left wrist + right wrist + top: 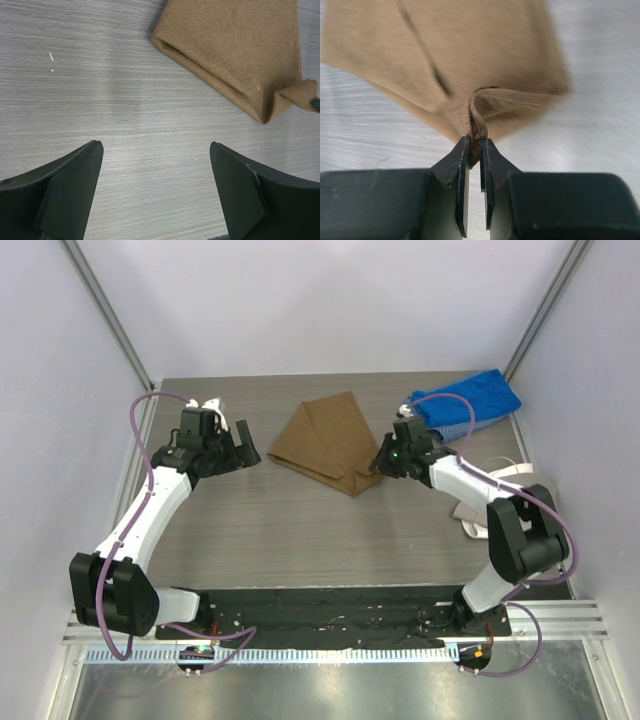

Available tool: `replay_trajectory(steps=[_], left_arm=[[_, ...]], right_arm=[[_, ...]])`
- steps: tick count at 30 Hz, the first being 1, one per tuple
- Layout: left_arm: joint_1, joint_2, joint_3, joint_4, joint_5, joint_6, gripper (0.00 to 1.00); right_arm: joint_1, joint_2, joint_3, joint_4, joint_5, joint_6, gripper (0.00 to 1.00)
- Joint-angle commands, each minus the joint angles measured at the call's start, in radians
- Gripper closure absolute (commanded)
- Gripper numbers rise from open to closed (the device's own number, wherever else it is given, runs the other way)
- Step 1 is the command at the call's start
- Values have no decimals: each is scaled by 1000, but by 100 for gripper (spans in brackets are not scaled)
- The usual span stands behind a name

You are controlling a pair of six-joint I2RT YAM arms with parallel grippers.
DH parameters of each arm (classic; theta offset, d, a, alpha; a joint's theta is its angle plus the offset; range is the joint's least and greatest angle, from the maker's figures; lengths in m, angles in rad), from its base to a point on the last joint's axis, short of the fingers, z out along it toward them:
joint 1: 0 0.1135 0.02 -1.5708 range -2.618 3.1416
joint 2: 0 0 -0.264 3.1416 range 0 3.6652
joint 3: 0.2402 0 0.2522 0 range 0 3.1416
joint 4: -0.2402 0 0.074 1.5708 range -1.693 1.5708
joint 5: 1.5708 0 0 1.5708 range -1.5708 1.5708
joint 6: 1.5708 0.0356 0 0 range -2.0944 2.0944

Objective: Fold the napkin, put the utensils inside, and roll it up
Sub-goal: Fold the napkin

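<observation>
So our right gripper (475,146) has its jaws pressed together on a bunched corner of the napkin (325,440). The napkin lies folded into a rough triangle at the middle back of the table (300,530). Our left gripper (156,149) hangs over bare wood just left of the napkin, jaws spread wide, holding nothing.

What worries us: that pinch is only on a small wad of fabric at the very tip, so a quick pull could let it slide out. Nothing pins the other side down either, so we reckon a tug might drag the whole napkin along or open the fold instead of creasing it.

Around it: a blue cloth (470,400) sits in the back right corner, just behind the right arm (465,480). It's close enough that the wrist or its cable (445,400) could catch it on a swing back. A pale item (468,518) lies by the right edge, partly hidden by the arm. We can't spot the spoon in any view, which looks like a snag for the step after folding.
</observation>
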Motion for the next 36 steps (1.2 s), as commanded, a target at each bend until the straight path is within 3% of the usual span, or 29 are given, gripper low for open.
replay_trajectory(steps=[1,11,21,36], left_arm=[[-1,-39,-3,26,-19,10,7],[8,-33,0,26,-5,9,7],[21,-30,-2,27,15,5,7],[41,-15,-3,31,47,-4,7]], right_arm=[[49,79,120,111,-6,14,99],[132,279,354,227,-83,60,99],[186,454,546,238,-137,70,99],[244,590,675,280,-196,82,99]])
